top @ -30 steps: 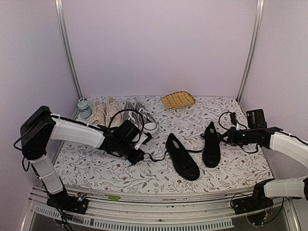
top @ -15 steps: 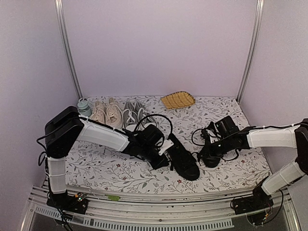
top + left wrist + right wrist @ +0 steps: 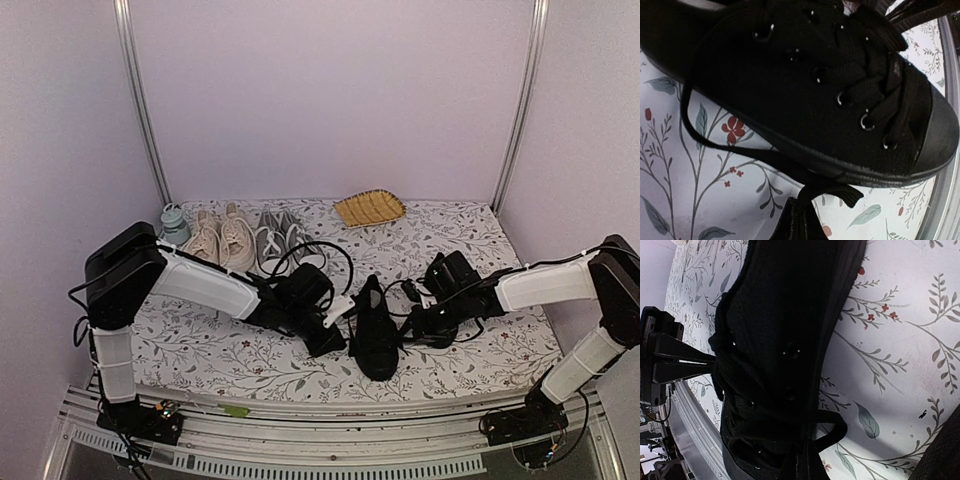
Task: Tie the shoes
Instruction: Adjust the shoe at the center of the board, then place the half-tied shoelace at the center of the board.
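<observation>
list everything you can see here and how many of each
black sneaker: one clearly seen, black, mid-table between the grippers; a second lies partly hidden under the right arm
black laces: loose, black, trailing over the cloth
beige sneakers: two, beige, back left
grey sneakers: two, grey with white toe caps, beside the beige pair
jar: one, pale green, back left corner
woven tray: one, yellow, back middle
tablecloth: one, white floral print, covering the table
left gripper: one, black, closed on a lace near the sneaker's toe
right gripper: one, black, closed on a lace
</observation>
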Robot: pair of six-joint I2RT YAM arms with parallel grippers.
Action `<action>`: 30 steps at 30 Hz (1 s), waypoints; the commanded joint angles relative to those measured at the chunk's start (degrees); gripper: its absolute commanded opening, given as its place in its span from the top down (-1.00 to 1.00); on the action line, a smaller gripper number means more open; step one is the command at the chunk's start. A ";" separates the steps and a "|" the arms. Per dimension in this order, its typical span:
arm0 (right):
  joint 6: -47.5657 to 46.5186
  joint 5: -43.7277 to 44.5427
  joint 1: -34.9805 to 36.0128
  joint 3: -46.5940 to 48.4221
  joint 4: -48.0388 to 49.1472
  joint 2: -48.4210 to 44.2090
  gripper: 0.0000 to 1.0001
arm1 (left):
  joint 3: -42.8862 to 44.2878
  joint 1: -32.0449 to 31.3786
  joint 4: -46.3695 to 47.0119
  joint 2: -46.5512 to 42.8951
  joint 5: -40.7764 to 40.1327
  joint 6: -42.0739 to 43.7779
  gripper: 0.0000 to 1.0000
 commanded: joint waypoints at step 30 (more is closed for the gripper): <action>-31.22 -8.40 2.20 12.19 7.64 -13.79 -0.08 | 5.11 -3.04 9.91 -22.32 -19.63 3.11 1.00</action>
